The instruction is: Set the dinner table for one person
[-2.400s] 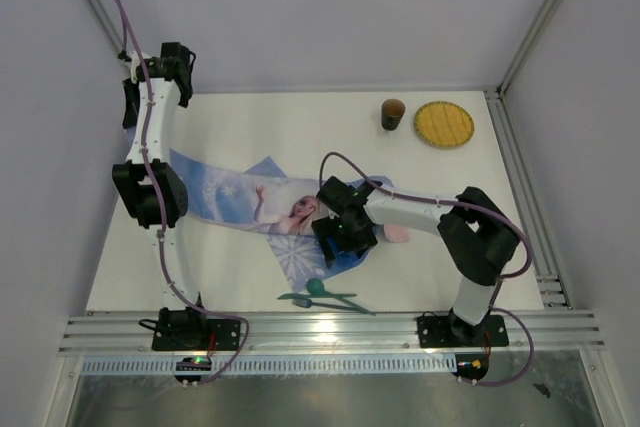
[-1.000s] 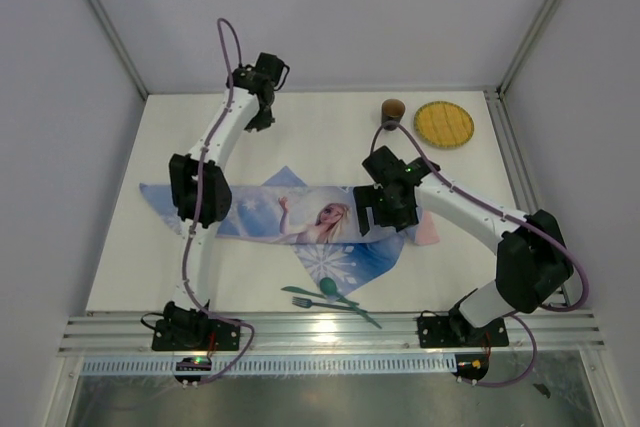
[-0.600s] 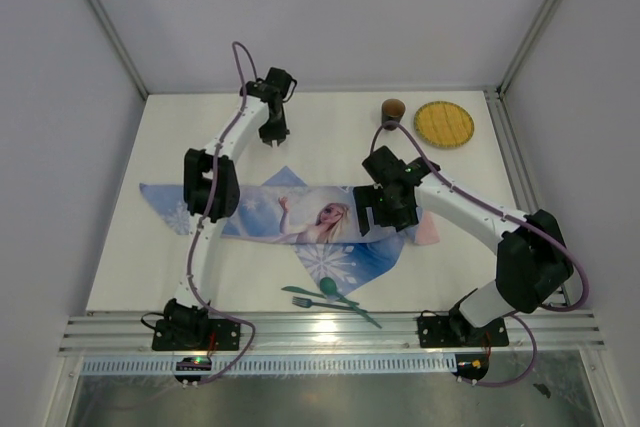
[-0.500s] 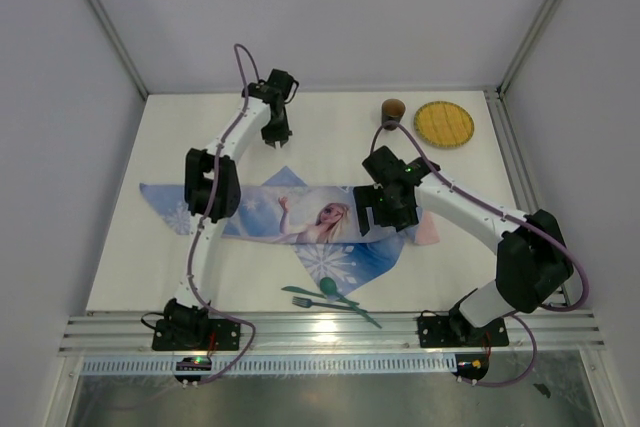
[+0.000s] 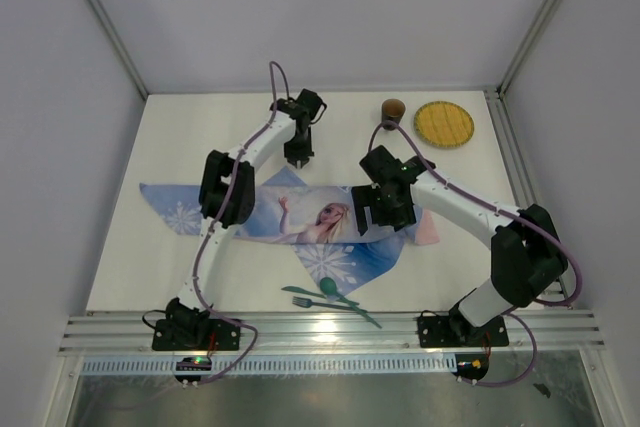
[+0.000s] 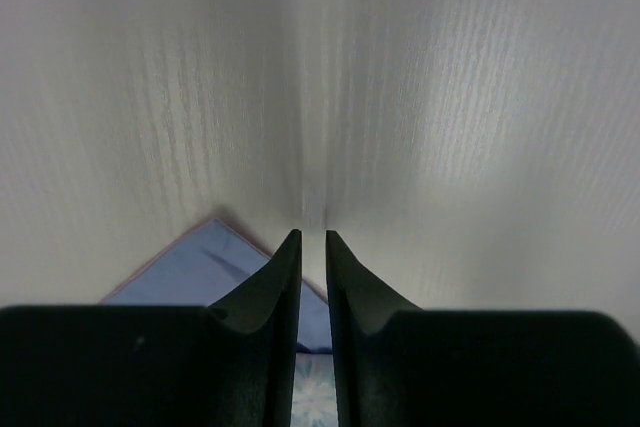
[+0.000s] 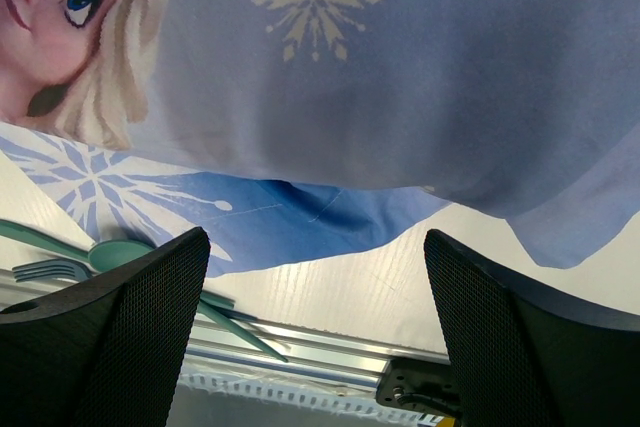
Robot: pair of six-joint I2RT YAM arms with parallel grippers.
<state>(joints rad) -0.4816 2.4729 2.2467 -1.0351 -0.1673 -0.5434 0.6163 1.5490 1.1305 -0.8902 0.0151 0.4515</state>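
Left gripper (image 6: 312, 237) hung over the dinner table (image 5: 200, 137), its two dark, tapered fingers (image 6: 275, 287) parted by only a thin slit with nothing between them. It touched nothing; a pointed corner of the cloth (image 5: 290, 217) lay just beneath it. The right gripper (image 7: 315, 237) stood spread wide above the cloth's right part, its two broad mesh-textured pads (image 7: 130, 327) well apart and empty.

One cloth lay across the middle of the table: thin blue fabric, creased and partly folded, printed with white snowflakes and a blonde cartoon figure. One brown cup (image 5: 393, 112), small and rounded, stood at the far right, with one flat round yellow plate (image 5: 444, 124) of grid-like texture just beside it. One teal spoon (image 5: 328, 288) and one teal fork (image 5: 305, 302), smooth like plastic, lay together near the front rail, touching the cloth's lower edge. One pale pink piece (image 5: 428, 231) showed at the cloth's right end. The table itself was one matte white rectangle framed by silver rails, bearing everything.
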